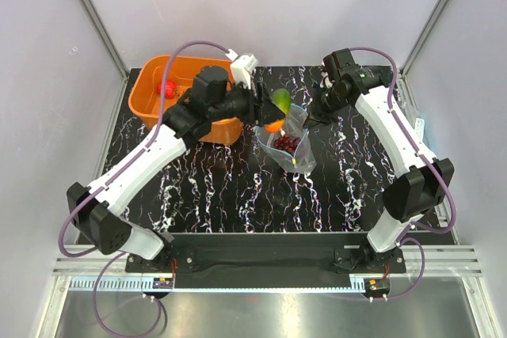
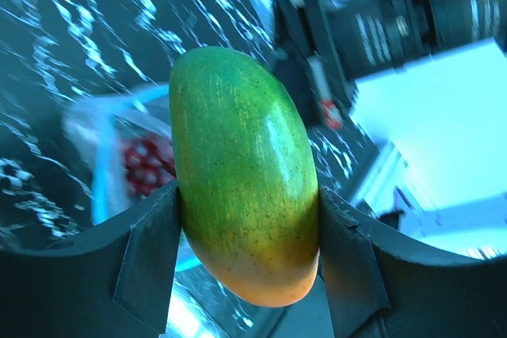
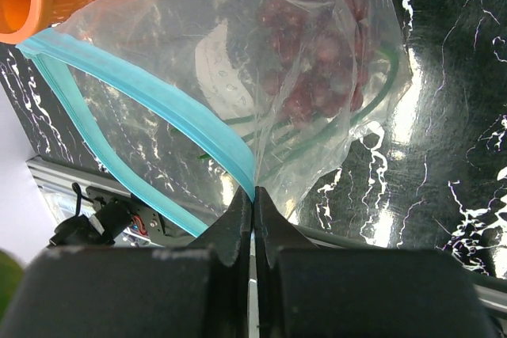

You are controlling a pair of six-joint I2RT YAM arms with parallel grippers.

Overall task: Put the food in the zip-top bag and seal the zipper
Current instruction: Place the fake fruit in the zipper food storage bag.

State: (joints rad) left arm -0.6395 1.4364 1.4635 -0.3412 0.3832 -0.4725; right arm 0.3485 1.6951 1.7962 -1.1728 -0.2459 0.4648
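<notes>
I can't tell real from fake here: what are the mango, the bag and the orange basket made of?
Mango: likely painted wood or hard plastic; glossy, with fine streaks like grain.
Bag: thin clear soft plastic; it crinkles and glints, grapes show through.
Basket: smooth orange moulded plastic, apparently; even colour, rounded rim.

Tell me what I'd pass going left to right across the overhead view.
Red apple in the orange basket → mango → right gripper, pinching the zipper.
</notes>
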